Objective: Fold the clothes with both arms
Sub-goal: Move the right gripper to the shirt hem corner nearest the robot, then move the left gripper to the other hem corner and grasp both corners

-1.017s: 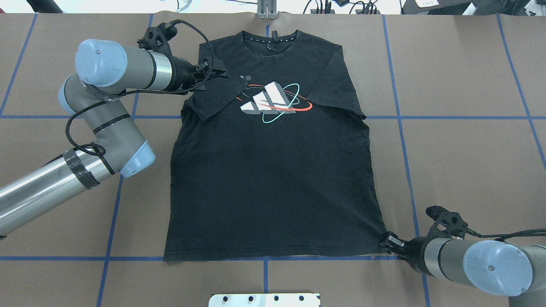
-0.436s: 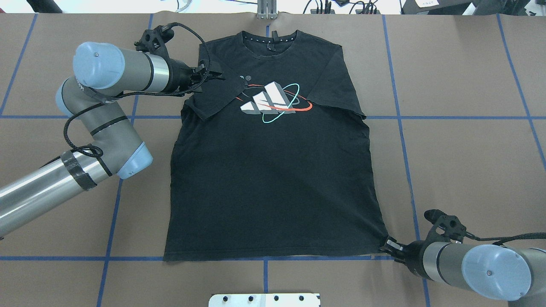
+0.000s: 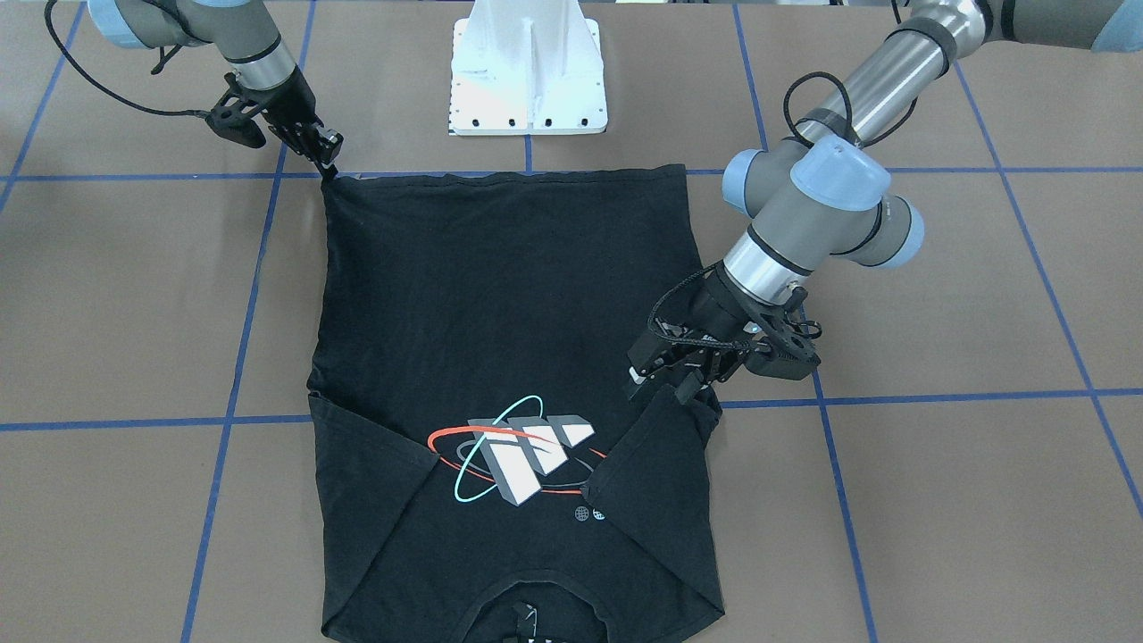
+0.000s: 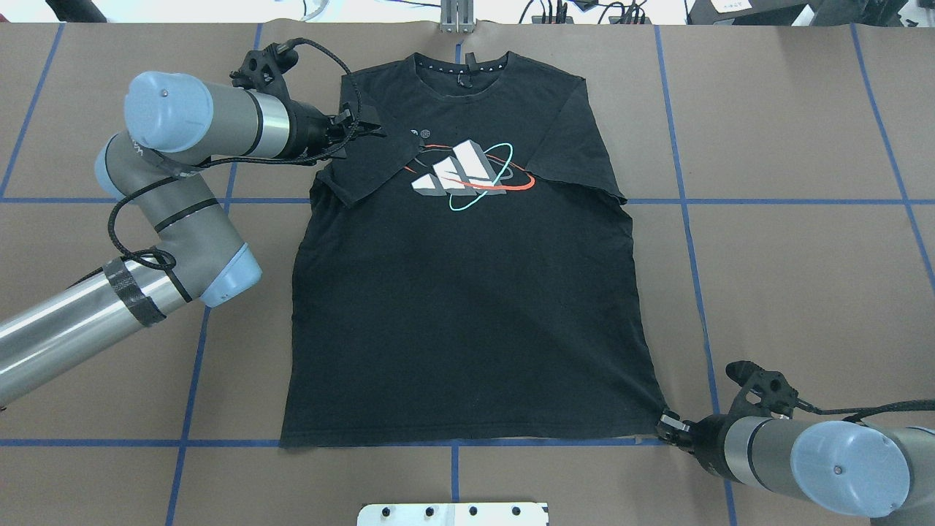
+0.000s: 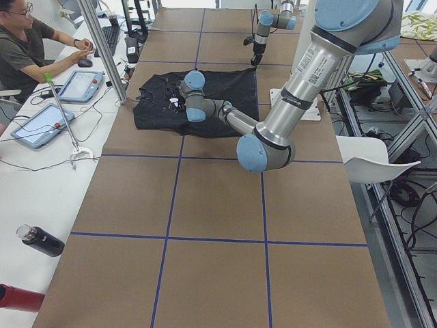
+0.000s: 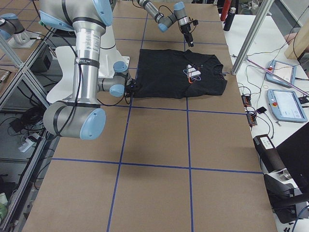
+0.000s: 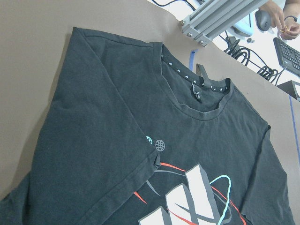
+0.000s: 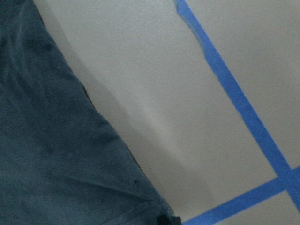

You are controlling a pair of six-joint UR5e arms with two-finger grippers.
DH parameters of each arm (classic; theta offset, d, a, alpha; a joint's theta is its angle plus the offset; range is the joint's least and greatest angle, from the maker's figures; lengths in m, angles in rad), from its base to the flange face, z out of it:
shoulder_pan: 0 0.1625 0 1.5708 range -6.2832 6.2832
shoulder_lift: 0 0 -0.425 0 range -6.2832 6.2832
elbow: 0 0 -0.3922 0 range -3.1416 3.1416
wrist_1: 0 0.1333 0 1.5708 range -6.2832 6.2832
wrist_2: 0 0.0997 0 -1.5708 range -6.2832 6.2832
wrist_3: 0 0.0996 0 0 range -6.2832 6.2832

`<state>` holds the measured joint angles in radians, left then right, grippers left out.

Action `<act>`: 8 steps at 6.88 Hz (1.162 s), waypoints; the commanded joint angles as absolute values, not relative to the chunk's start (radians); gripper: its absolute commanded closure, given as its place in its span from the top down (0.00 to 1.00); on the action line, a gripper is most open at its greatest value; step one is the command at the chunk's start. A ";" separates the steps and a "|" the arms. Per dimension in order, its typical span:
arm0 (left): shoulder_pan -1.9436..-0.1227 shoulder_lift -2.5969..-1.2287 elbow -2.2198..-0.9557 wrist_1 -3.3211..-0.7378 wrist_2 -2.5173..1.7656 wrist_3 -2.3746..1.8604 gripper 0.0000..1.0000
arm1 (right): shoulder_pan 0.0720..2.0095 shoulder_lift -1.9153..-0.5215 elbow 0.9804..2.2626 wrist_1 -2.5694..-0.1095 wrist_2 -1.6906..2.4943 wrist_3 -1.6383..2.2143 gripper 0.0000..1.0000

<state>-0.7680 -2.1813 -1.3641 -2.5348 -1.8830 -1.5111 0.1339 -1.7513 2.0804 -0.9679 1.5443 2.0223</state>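
One black T-shirt [image 4: 467, 307], one left pincer [image 4: 369, 126], one right pincer [image 4: 666, 423].

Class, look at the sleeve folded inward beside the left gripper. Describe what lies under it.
The sleeve lies flat on the chest of the T-shirt, overlapping the edge of the logo. Whatever print it covers is hidden.

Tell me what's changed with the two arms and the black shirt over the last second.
The open left end effector stayed nearly still over the folded sleeve. The right end effector closed on the hem corner of the black short-sleeved T-shirt. The rest of the shirt stayed put.
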 commanded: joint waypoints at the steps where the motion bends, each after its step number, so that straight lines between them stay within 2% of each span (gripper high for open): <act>1: -0.758 -2.128 -1.482 -2.416 -1.888 -1.514 0.89 | 0.133 -1.805 2.147 -0.968 1.565 2.020 0.00; 2: -0.717 -2.003 -1.622 -2.377 -1.882 -1.569 0.89 | 0.136 -1.848 2.202 -0.968 1.603 2.020 0.00; 3: -0.686 -1.934 -1.694 -2.375 -1.876 -1.636 0.89 | 0.140 -1.855 2.219 -0.963 1.641 2.022 0.00; 5: -0.484 -1.708 -1.916 -2.349 -1.698 -1.763 0.89 | 0.214 -1.859 2.217 -0.880 1.870 2.022 0.00; 6: -0.378 -1.642 -1.999 -2.288 -1.621 -1.828 0.89 | 0.219 -1.874 2.198 -0.811 1.902 2.022 0.00; 8: -0.220 -1.629 -2.065 -2.064 -1.501 -1.954 0.87 | 0.218 -1.865 2.181 -0.798 1.902 2.023 0.00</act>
<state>-0.3161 -1.6445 -2.0251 -2.1717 -1.5740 -1.8818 0.2161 -1.8682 2.1918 -0.8110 1.8936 2.0228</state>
